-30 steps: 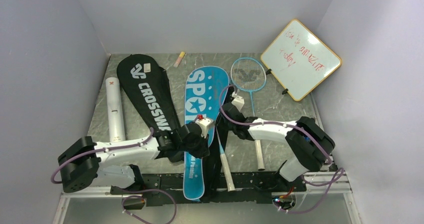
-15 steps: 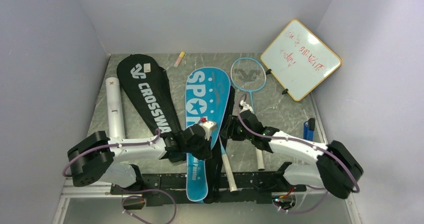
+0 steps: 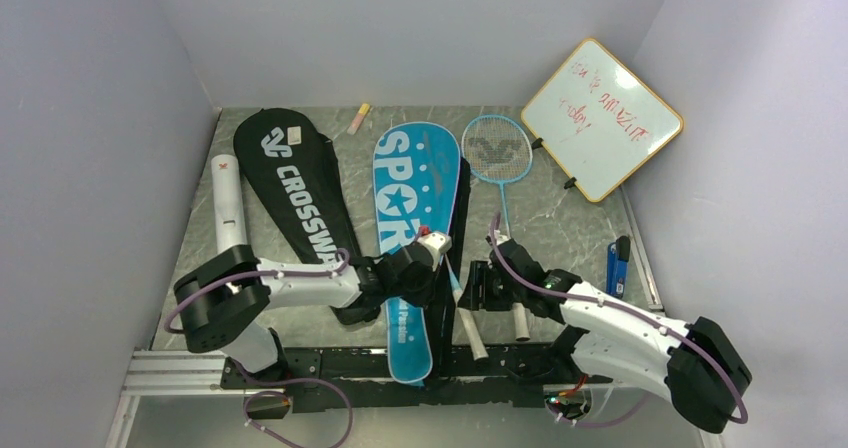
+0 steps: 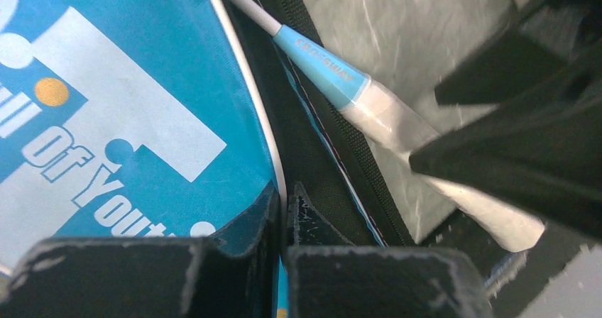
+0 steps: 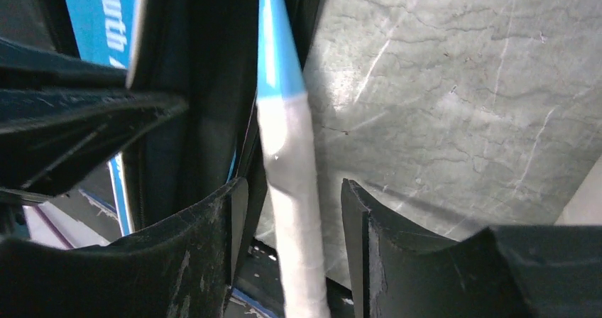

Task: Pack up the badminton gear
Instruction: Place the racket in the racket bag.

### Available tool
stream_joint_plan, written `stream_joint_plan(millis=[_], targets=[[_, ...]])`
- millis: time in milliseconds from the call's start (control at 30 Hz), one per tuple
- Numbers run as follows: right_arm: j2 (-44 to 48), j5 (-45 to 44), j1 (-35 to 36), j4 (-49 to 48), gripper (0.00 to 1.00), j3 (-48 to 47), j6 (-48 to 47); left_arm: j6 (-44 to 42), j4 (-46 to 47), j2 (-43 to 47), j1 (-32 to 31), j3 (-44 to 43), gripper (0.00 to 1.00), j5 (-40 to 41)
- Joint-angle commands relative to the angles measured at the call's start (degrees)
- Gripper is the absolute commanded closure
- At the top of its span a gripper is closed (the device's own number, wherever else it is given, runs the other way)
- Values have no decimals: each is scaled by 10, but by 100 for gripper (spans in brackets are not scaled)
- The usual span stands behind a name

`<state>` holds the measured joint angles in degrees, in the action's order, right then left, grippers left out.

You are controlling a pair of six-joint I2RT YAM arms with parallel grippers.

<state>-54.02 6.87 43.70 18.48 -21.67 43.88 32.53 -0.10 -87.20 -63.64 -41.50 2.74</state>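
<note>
The blue "SPORT" cover (image 3: 412,208) lies in the middle of the table. My left gripper (image 3: 432,268) is shut on its right edge, pinching the white piping (image 4: 282,208). A racket with a light-blue cone (image 4: 323,69) and a white grip (image 3: 470,333) sticks out of the cover's black open side, its head hidden. My right gripper (image 3: 476,290) is open, its fingers on either side of that white grip (image 5: 294,183) with gaps showing. The light-blue racket (image 3: 498,150) lies to the right. The black "CROSSWAY" cover (image 3: 300,193) and the white tube (image 3: 230,218) lie on the left. No shuttlecocks show.
A wood-framed whiteboard (image 3: 602,118) leans at the back right. A small pink-yellow marker (image 3: 358,118) lies at the back. A blue object (image 3: 617,263) sits by the right wall. The black mounting rail (image 3: 330,363) runs along the near edge.
My right arm has swung towards the near edge, its gripper sliding down the racket from the shaft to the white grip. My left gripper has shifted right, moving the blue cover slightly back and right.
</note>
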Motion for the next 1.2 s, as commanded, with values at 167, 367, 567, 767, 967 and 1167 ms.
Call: stream_joint_plan(millis=[167, 367, 567, 767, 967, 1167], targets=[[-56, 10, 4, -33, 50, 0, 2, -92, 25, -47, 3, -88, 95, 124], [-82, 14, 3, -74, 69, -24, 6, -91, 27, -42, 6, -95, 95, 100], [-119, 60, 3, -139, 90, -44, 20, -61, 4, -18, 11, -96, 95, 58], [-120, 94, 3, -211, 97, -43, 52, 6, 31, -17, 41, -77, 95, -52], [-105, 85, 3, -251, 98, -37, 83, 57, 112, -11, 57, -48, 95, -165], [-114, 86, 3, -290, 100, -28, 116, 77, 193, -16, 57, -19, 95, -216]])
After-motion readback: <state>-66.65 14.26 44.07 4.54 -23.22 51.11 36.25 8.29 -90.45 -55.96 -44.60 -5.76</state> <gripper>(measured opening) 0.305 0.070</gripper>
